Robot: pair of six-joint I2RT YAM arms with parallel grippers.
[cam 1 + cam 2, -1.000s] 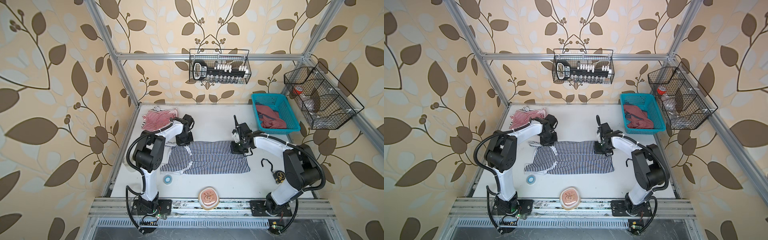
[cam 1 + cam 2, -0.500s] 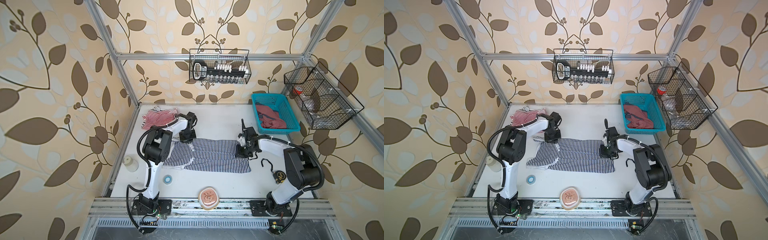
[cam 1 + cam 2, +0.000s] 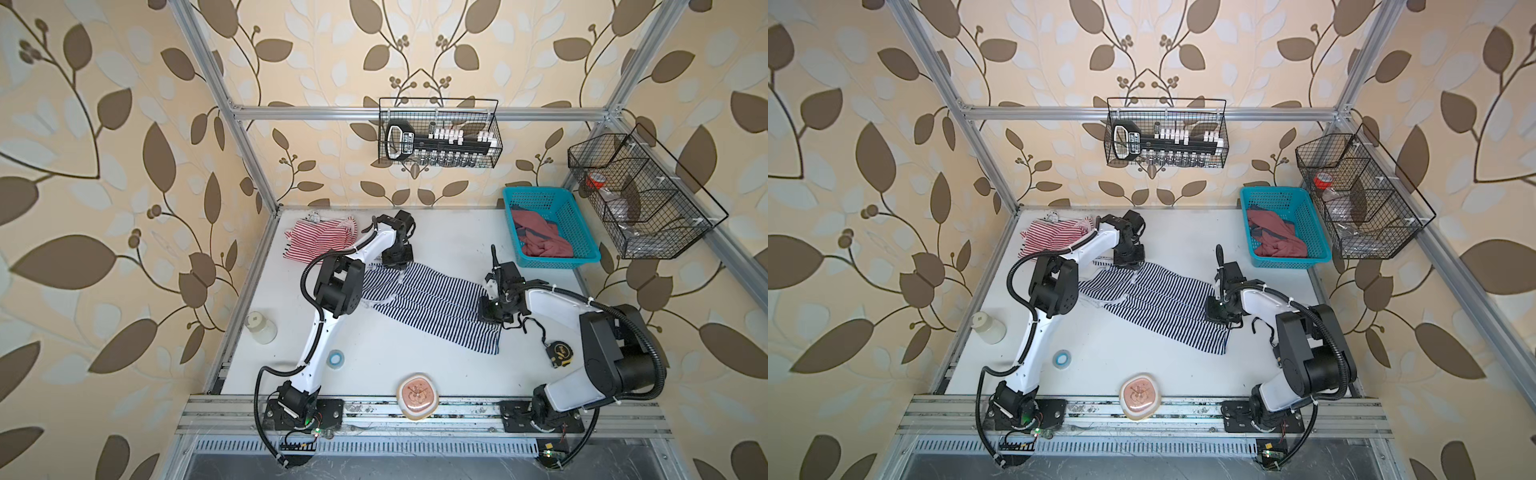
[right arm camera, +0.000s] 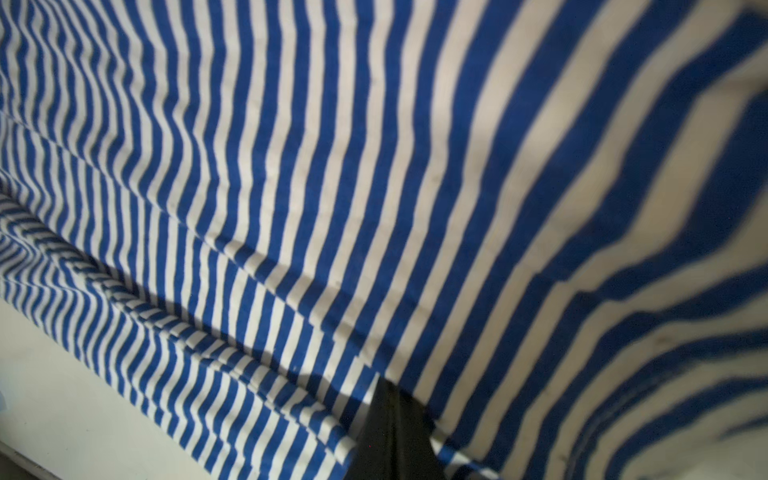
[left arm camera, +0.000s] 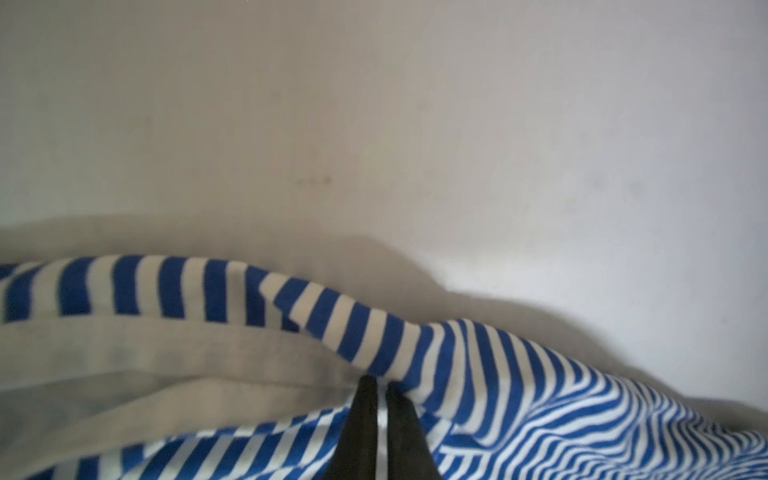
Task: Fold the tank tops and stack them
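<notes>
The navy-and-white tank top [image 3: 432, 307] [image 3: 1163, 307] lies stretched on a slant across the middle of the white table. My left gripper [image 3: 397, 268] [image 5: 380, 384] is shut on its back left end, by the white trim, with a sliver of cloth between the fingers. My right gripper [image 3: 490, 316] [image 4: 388, 392] is shut on its right edge, and the striped cloth [image 4: 374, 166] drapes over the fingertips. The red-and-white tank top [image 3: 320, 239] [image 3: 1050, 237] lies crumpled at the back left corner, behind the left arm.
A blue basket [image 3: 582, 232] holding reddish cloth stands at the back right. A tape measure [image 3: 559, 353] lies by the right arm. A tape roll [image 3: 336, 358], a pink dish [image 3: 417, 399] and a white jar [image 3: 261, 328] sit along the front and left. Wire baskets hang on the walls.
Both grippers have moved right with the navy top, the right one also toward the front. The top now lies slanted instead of straight across. The left jaws have closed slightly more.
</notes>
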